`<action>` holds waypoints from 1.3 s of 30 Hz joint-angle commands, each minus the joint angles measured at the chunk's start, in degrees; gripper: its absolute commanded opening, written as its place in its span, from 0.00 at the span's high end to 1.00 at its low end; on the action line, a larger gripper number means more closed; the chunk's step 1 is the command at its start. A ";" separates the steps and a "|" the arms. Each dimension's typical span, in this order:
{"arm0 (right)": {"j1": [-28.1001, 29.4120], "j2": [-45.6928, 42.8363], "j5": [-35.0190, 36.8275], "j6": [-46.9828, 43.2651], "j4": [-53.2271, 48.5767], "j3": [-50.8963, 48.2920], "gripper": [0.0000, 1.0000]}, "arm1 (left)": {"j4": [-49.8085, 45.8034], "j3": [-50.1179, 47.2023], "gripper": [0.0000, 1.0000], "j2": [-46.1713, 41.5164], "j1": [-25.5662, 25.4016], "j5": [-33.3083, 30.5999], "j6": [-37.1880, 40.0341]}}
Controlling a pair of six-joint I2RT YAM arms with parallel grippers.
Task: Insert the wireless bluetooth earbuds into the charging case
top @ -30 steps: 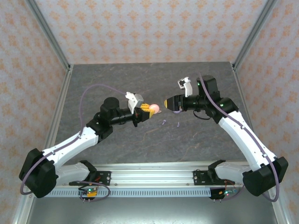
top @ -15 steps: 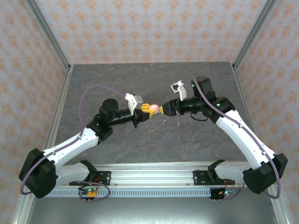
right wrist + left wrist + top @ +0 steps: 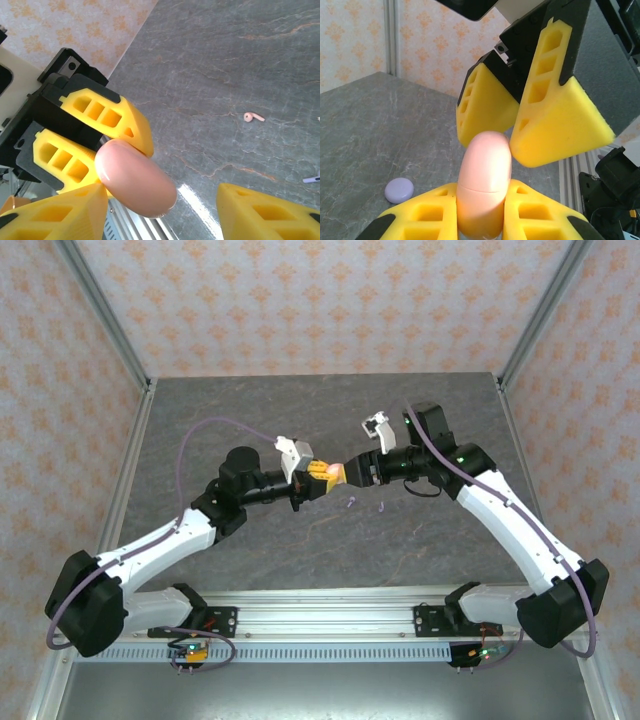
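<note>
In left wrist view, a lilac case (image 3: 399,190)

No text, label, brand, number or sign can be read anywhere in these views.
</note>
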 commanded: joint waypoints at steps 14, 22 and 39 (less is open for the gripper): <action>0.27 -0.57 18.20 7.99 4.17 1.33 0.40 | -3.46 2.01 0.97 -1.10 -2.22 -0.70 3.34; -2.70 5.31 29.45 12.92 -1.17 3.45 0.41 | 1.19 -1.36 0.97 -3.03 -2.22 -3.97 -1.03; -3.49 36.49 20.00 16.20 -3.85 15.30 0.57 | -2.71 -3.79 0.97 -12.21 -2.26 -10.49 -1.37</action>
